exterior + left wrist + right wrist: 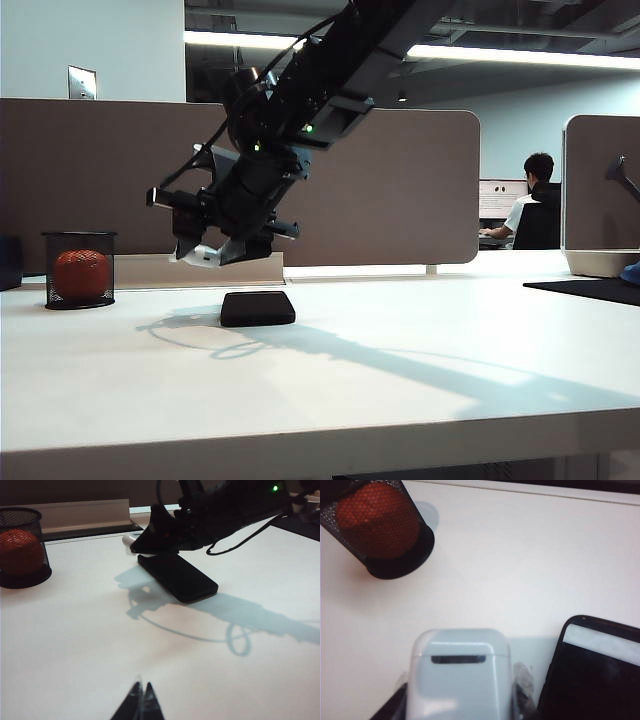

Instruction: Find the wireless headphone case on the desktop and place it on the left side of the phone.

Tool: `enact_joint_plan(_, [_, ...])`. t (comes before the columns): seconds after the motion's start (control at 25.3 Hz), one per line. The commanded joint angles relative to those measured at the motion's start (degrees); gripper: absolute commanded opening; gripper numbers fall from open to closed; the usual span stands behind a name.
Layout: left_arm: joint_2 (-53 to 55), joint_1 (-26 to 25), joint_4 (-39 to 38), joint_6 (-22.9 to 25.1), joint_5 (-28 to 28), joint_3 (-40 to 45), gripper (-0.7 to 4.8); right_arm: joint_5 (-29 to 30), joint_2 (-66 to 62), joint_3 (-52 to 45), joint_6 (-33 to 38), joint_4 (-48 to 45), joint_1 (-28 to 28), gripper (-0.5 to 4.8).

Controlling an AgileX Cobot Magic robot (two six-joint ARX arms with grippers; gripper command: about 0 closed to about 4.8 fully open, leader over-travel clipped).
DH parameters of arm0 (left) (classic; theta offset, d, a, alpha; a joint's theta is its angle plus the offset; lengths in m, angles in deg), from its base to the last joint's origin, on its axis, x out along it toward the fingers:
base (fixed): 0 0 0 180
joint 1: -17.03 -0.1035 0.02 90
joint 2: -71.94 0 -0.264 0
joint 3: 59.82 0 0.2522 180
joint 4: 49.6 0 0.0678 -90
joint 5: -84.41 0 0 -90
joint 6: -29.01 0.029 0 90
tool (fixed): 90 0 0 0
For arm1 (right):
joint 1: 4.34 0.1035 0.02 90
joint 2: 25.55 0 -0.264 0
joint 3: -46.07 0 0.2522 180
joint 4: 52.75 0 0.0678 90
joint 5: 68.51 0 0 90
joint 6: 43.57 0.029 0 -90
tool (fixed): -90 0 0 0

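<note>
Hanging above the white desk (420,400), the right tool (212,252) grasps the wireless headphone case (460,677) between its fingers; the case's glossy white body with a dark slot on its face fills the near part of the right wrist view, and in the exterior view a pale end of it shows at the tool's tip.

Item 1: the wireless headphone case, held clear of the desk, not touching the surface.

Item 2: the phone (258,308), flat and black, lying on the desk just below the right tool and slightly to the side of it toward the middle of the desk. In the right wrist view the phone (592,672) sits just beside the held case.

Item 3: a black mesh cup (79,269) with an orange-red ball (81,274) inside, standing on the desk well apart from the right tool, on the far side from the phone.

Item 4: the left tool (140,697), low over bare desk, well short of the phone; its 2 fingertips (132,694) meet at a point, clenched on nothing.

Item 5: a brown-grey partition (400,190) behind the right tool.
</note>
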Motion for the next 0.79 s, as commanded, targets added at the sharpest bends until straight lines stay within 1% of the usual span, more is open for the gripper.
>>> enact_joint_plan(0.04, [0.02, -0.07, 0.31, 0.00, -0.42, -0.11, -0.06, 0.15, -0.46, 0.24, 0.11, 0.37, 0.37, 2.01])
enact_joint_plan(0.79, [0.02, -0.07, 0.31, 0.00, -0.44, -0.11, -0.06, 1.29, -4.04, 0.26, 0.04, -0.46, 0.94, 2.01])
